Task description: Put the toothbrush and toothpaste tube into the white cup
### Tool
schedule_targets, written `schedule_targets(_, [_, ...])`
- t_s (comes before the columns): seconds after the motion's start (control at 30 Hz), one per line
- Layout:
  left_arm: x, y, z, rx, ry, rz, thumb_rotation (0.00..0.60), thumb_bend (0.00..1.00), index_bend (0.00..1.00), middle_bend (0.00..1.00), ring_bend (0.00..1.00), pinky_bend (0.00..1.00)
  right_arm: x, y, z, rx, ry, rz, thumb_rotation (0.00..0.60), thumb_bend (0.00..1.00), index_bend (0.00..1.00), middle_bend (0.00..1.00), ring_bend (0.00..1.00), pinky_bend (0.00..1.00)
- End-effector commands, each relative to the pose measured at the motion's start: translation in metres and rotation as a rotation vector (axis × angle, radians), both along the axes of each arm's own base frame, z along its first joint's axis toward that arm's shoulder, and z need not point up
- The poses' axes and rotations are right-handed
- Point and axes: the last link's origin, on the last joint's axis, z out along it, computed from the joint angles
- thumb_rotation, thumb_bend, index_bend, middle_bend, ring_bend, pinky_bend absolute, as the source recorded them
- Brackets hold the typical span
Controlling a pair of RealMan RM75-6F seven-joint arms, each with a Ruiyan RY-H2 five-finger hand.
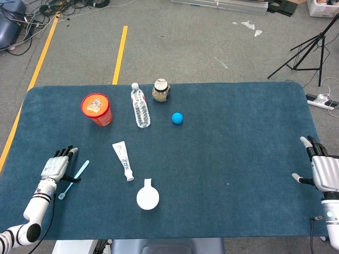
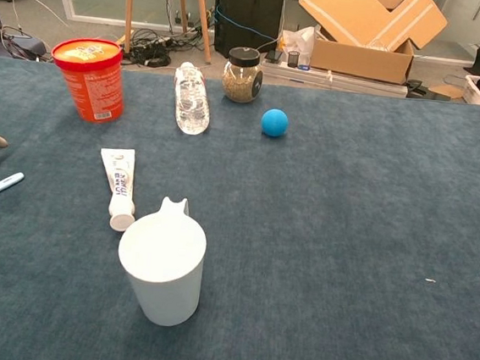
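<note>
The left hand sits low near the left edge of the blue table, fingers spread and holding nothing, with the light blue toothbrush lying flat just beside it on the cloth — from the head view I cannot tell whether the thumb touches the handle. The right hand waits at the far right edge, fingers apart and empty as well, well away from everything else. Between the two lies a broad stretch of bare cloth, widest on the right half. One toothpaste tube lies flat, cap toward the near edge, and one white cup stands upright just past that cap, its mouth open upward; tube and cup are close but apart in the chest view. Along the far side stands a loose row, one of each: a red tub, a clear water bottle lying on its side, a small glass jar with a dark lid, and a blue ball. They keep well back from the cup.
</note>
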Motion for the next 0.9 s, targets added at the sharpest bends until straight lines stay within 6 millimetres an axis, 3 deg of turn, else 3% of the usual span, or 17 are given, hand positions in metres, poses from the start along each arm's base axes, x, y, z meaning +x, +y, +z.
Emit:
schedule_targets(0.03, [0.000,0.001,0.001,0.004,0.003,0.000,0.600,0.04,0.03,0.00,0.00,0.00,0.000,0.000,0.000,0.000,0.000,0.000,0.600,0.00,0.12,0.09,0.15,0.57])
schedule_targets(0.9, [-0.011,0.008,0.008,0.049,0.088,0.015,0.600,0.04,0.04,0.00,0.00,0.00,0.000,0.000,0.000,-0.001,-0.004,0.003,0.600,0.00,0.12,0.09,0.15,0.57])
